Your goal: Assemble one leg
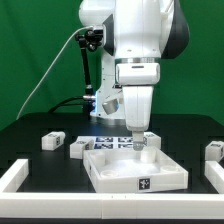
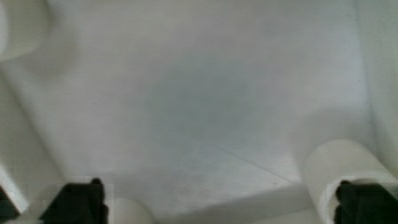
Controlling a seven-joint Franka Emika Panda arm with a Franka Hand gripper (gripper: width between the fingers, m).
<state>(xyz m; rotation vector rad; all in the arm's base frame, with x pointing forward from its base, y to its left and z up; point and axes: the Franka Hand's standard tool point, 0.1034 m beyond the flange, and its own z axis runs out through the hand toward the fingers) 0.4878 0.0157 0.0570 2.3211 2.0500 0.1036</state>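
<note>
The large white square panel (image 1: pixel 135 168) lies on the black table in the middle. My gripper (image 1: pixel 139 140) is low over its far part, close to the surface. In the wrist view the panel's white surface (image 2: pixel 196 90) fills the picture. My two dark fingertips (image 2: pixel 75 202) stand wide apart with only the panel between them, so my gripper (image 2: pixel 219 205) is open and empty. Small white legs with tags lie on the table: two at the exterior view's left (image 1: pixel 52 140) (image 1: pixel 78 148), one at its right (image 1: pixel 213 150) and one just behind the panel.
The marker board (image 1: pixel 108 140) lies behind the panel. White rails (image 1: pixel 14 176) (image 1: pixel 214 178) border the table at both sides of the exterior view. A green screen stands behind the arm.
</note>
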